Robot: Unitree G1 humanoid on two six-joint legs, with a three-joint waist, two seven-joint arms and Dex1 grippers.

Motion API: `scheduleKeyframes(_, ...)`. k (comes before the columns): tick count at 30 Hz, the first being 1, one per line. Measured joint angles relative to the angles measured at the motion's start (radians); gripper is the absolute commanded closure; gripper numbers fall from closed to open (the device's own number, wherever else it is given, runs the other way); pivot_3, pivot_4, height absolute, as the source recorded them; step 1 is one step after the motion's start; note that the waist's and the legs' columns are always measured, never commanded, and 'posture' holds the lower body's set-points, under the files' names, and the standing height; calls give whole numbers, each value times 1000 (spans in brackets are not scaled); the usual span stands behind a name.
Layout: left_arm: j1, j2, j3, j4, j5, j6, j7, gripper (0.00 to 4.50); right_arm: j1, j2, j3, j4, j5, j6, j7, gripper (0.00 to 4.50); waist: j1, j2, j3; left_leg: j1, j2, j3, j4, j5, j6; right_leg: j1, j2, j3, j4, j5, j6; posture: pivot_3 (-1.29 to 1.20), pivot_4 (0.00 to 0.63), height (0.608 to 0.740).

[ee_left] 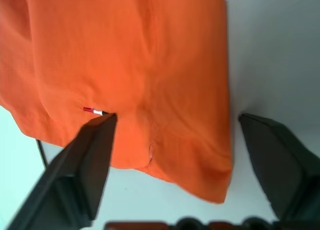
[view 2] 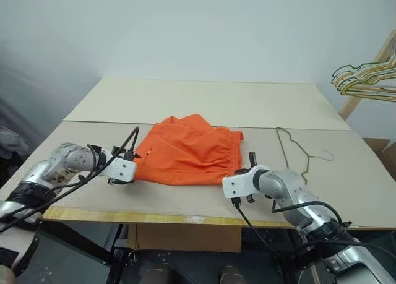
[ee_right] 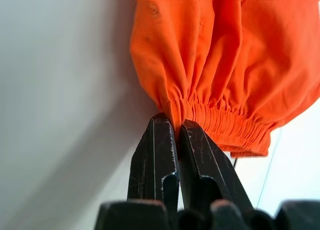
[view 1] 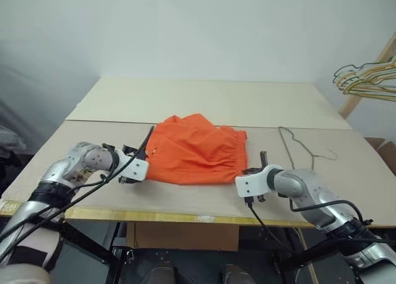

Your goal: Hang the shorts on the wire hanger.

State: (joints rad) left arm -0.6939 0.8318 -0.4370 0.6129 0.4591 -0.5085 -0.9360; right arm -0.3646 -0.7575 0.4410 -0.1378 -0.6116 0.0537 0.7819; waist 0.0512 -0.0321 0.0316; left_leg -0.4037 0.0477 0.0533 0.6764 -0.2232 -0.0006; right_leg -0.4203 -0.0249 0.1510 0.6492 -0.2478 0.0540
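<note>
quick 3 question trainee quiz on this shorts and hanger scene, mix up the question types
1. True or false: the right hand is shut on the waistband of the shorts.
2. Multiple choice: the wire hanger lies A) on the shorts, B) on the table beside the shorts, on the robot's right, C) in the left hand.
3. Fill in: the left hand's fingers stand ____ around the shorts' edge.

Key: 1 true; 2 B; 3 open

Soft, even light fills the scene, bright and without glare. The bench and pale wall look washed and low in contrast, with only faint shadows under the orange shorts. In the wrist views the near black fingers blur out of focus.
</note>
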Motion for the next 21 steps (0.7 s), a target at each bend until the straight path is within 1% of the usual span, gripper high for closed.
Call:
scheduleKeyframes(2,-17,-16,-11,47,30,-21,35,1906,5,0,-9,-9,6,0,4,4500,4,1,-1,0,0,0,0,0,0,0,0,0,0,-1,1,77,0,740)
scheduleKeyframes(4,-20,-25,-11,69,32,-22,38,2593,16,-2,-25,-15,7,0,6,4500,7,1,-2,0,0,0,0,0,0,-1,0,0,0,-1,1,77,0,740)
scheduleKeyframes(9,-19,-33,-9,81,10,-16,-2,4256,26,-4,-36,-26,10,0,20,4500,13,1,-3,-2,0,0,0,0,0,-2,0,0,0,-1,1,79,0,740)
scheduleKeyframes(10,-19,-33,-9,80,6,-14,-17,4486,26,-4,-39,-30,12,0,22,4500,13,1,-3,-3,0,0,0,0,0,-3,0,0,0,0,1,79,0,740)
scheduleKeyframes(15,-9,-31,2,66,-31,-10,-76,4486,32,-8,-60,-36,26,-1,28,4500,10,1,-3,-3,0,1,0,0,0,-3,0,0,0,1,-2,82,0,740)
scheduleKeyframes(21,78,19,43,-49,-98,35,-149,4486,62,-14,-67,-65,46,-1,47,4500,-6,1,-3,-3,1,1,0,0,0,-3,0,0,0,1,-2,77,0,740)
